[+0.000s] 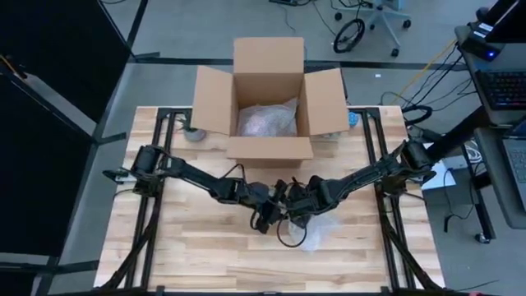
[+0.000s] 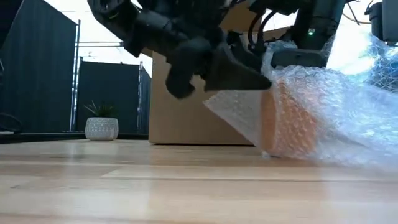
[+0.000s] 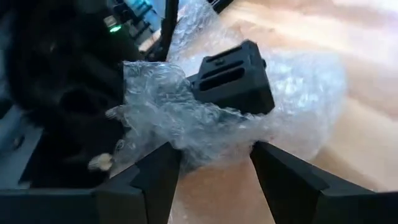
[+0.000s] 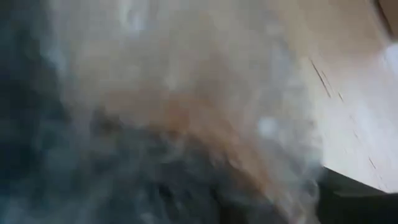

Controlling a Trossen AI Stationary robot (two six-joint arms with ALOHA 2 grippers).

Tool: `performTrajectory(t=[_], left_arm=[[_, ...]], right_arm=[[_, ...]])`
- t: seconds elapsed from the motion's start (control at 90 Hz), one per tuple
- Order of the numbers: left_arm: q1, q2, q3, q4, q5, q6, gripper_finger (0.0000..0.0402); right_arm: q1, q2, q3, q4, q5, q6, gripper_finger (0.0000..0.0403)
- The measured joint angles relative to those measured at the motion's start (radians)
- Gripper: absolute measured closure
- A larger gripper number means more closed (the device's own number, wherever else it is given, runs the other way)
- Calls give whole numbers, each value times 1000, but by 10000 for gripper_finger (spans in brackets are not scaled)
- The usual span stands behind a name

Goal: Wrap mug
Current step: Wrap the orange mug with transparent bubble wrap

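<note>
High view: both dark arms meeting at the lower middle of the frame on the wooden bench (image 1: 189,247), left end effector (image 1: 271,215) and right end effector (image 1: 297,215) crowded together over a wad of bubble wrap (image 1: 316,234). Above them, at upper centre, an open cardboard box (image 1: 269,148) with flaps spread and more plastic wrap (image 1: 267,121) inside.

Low view: an orange-tan mug (image 2: 289,121) lying at the right of the frame on the bench (image 2: 124,186), swaddled in bubble wrap (image 2: 336,106), wrap touching the boards beneath. Dark end effector parts pressing down onto the upper left edge of the wrap; which arm, hard to say from here. A small white planter with a plant (image 2: 101,124) at the left, far back.

Left wrist view: left end effector's two fingers (image 3: 158,174) spread apart, a crumpled fold of bubble wrap (image 3: 186,124) lying beyond their tips. Another dark block of the right end effector (image 3: 233,78) pushed into the wrap beyond.

Right wrist view: blurred nearly throughout, probably wrap pressed up against the lens; spread or closed fingers of the right end effector not discernible. A strip of bench (image 4: 348,106) at the right edge.
</note>
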Motion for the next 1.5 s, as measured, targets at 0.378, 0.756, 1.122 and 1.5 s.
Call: performTrajectory(t=[0.378,0.756,1.122,1.5], left_arm=[[12,70,10,37,15,34,207],[22,70,6,80,-4,62,207],[27,72,22,81,-11,59,207],[26,71,22,82,-13,58,207]], right_arm=[[-2,-20,-1,-40,-58,15,193],[-2,-137,8,-79,-108,-4,193],[-1,-287,7,-124,-120,-2,193],[-1,-398,7,-119,-110,0,193]])
